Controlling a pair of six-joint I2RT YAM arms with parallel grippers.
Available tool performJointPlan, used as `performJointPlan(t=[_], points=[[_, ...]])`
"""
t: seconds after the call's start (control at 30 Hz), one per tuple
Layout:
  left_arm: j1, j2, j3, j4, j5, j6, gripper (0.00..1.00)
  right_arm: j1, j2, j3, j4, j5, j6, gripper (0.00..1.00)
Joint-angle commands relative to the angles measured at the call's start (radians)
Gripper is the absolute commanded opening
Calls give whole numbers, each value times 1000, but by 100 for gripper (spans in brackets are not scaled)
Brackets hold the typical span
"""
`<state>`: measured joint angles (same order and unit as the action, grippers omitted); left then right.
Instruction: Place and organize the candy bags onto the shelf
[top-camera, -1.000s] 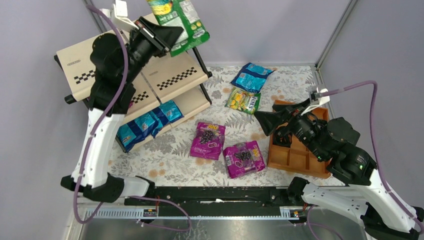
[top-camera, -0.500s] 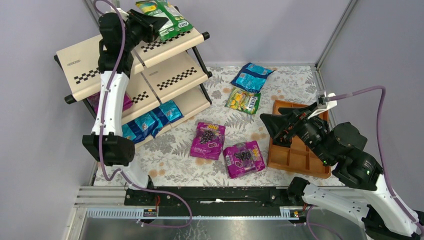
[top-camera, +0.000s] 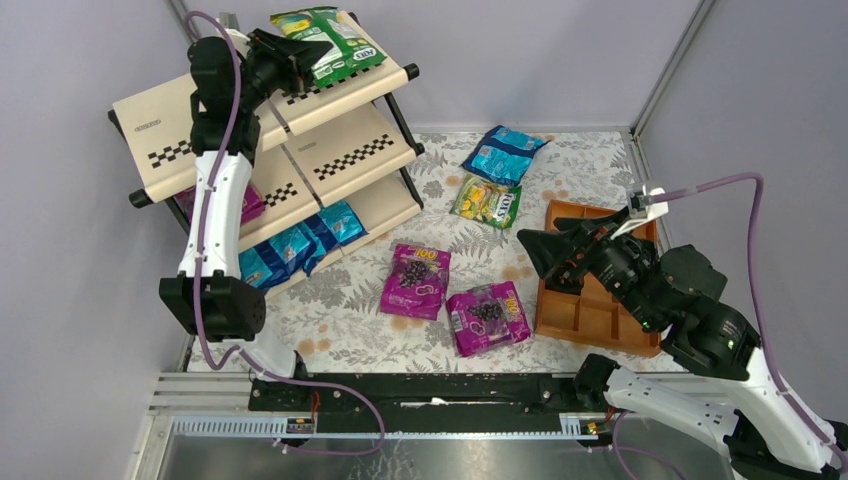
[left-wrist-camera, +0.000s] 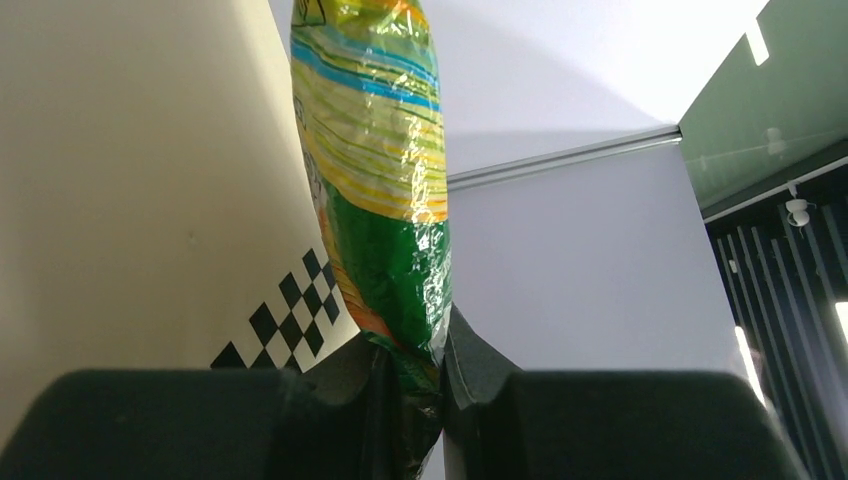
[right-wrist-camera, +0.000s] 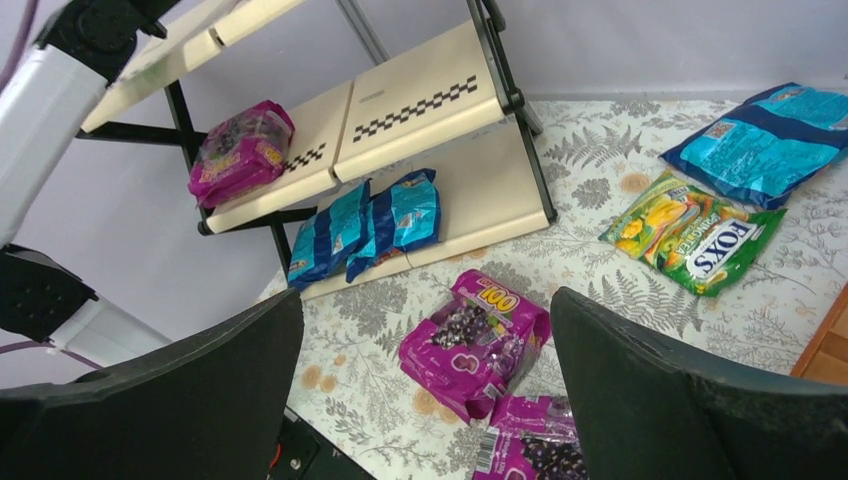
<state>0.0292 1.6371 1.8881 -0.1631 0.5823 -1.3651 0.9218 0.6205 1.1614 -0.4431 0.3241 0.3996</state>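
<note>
1. Left gripper (top-camera: 297, 52): reaches over the top board of the shelf (top-camera: 160, 115), which stands at 10 o'clock on the table (top-camera: 330, 320). The high reach serves a placement on the top tier, which bears no other bag.
2. Held item: a green-yellow candy bag (top-camera: 330, 38), lying over the end of the top board nearest 1 o'clock. The wrist view shows it edge-on against the cream board. Whether it rests its weight there cannot be told.
3. Left jaws: nearly together, clamped on the bag's lower seam, with the foil pinched between both fingers (left-wrist-camera: 470, 365). An edge grip leaves the bag body free to lie flat on release.
4. Sorting judgement: the tiers appear to be grouped by kind.
   - Blue bags (top-camera: 300, 245): bottom tier, overlapping.
   - Magenta bag (right-wrist-camera: 240, 150): middle tier, toward the 9 o'clock end.
   - Green bag: top tier.
5. Right gripper (top-camera: 535, 255): hovers above the table at about 3 o'clock, at the edge of the orange tray (top-camera: 590, 320). Its fingers are spread wide, holding and touching nothing, and they aim toward 9 o'clock. This reads as a ready posture for the next pick.
6. Remaining on the table:
   - Two magenta bags (top-camera: 415, 281) and (top-camera: 488, 317), just beside each other at centre and toward 5 o'clock.
   - A FOX'S bag (top-camera: 487, 202) at 1 o'clock.
   - A blue bag (top-camera: 504, 153) just beyond it toward 12 o'clock.
</note>
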Motion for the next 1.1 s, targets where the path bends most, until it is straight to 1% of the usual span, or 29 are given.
performJointPlan(t=[0.0,0.13,0.2,0.27,0.33,0.4,0.47,0.57,0.63,0.87,0.97,1.03,1.07], points=[[3,-10,43,94,54,-52,3,-3,-7,-25,30,10,15,100],[2,7,63,73,57,-48,3,-4,-8,-29,35,13,14,100],[2,10,75,62,53,-40,6,-3,-5,-31,39,13,12,100],[1,3,71,60,39,-31,11,-4,-1,-35,44,15,12,100],[1,-4,64,57,28,-12,21,-3,3,-37,47,9,13,100],[1,-7,59,57,25,-1,27,-4,7,-37,48,6,13,100],[1,-2,59,57,32,3,29,-3,8,-38,49,6,13,100],[1,2,57,63,36,5,29,-4,6,-43,51,6,14,100],[1,3,57,64,43,10,33,-3,6,-45,53,4,13,100],[2,-16,43,47,21,58,55,-3,1,-55,59,6,13,100],[2,-10,65,53,40,75,68,-3,2,-57,63,6,12,100],[-1,-5,99,46,58,125,74,-3,3,-58,66,3,13,100],[-4,-6,126,14,51,169,78,-3,5,-60,66,2,13,100]])
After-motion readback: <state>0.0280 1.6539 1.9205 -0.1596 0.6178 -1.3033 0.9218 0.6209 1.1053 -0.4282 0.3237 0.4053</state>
